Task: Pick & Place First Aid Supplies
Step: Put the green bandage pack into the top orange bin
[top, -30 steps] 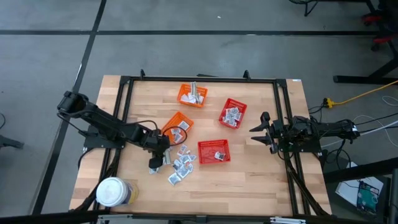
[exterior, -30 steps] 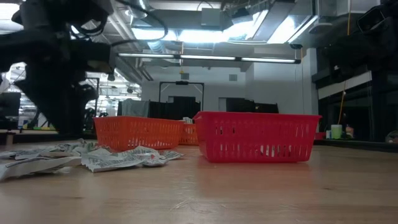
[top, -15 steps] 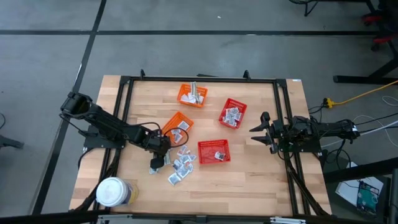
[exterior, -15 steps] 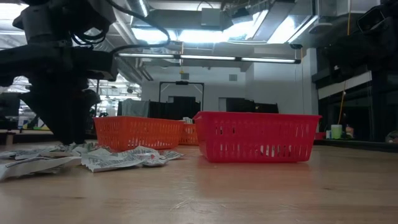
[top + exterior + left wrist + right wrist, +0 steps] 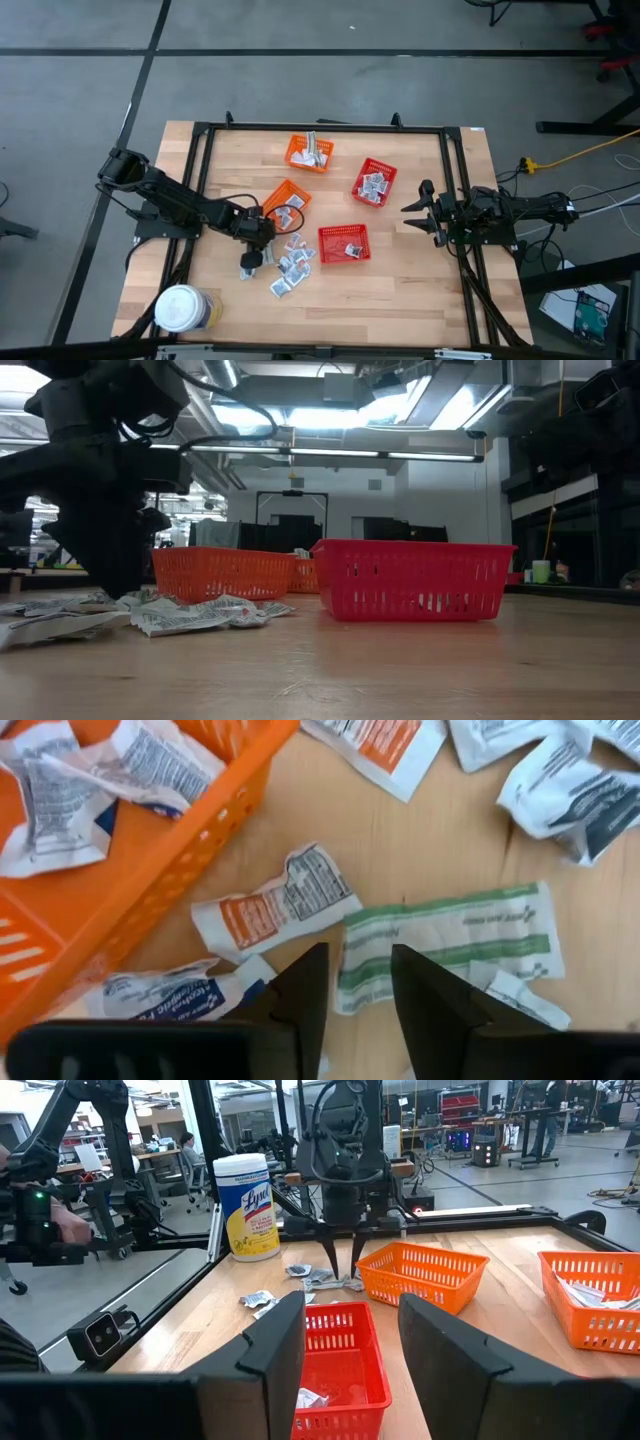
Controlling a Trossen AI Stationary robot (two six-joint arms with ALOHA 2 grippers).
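The left gripper (image 5: 250, 262) is down over the loose pile of first aid supplies (image 5: 288, 262) on the table (image 5: 400, 290), fingers (image 5: 305, 995) parted with a narrow gap, a green-striped packet (image 5: 450, 932) just beyond the tips and nothing pinched (more sachets lie in the orange basket (image 5: 284, 203) beside it). The right gripper (image 5: 418, 208) hovers at the table's right edge, fingers spread and empty.

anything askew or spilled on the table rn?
Nothing damaged. The loose sachets lie scattered and crumpled on the bare wood beside the tilted orange basket, not yet sorted. The left gripper is down over that pile. A Lysol wipes jar stands upright at the near left corner. The right gripper waits open near the right edge.
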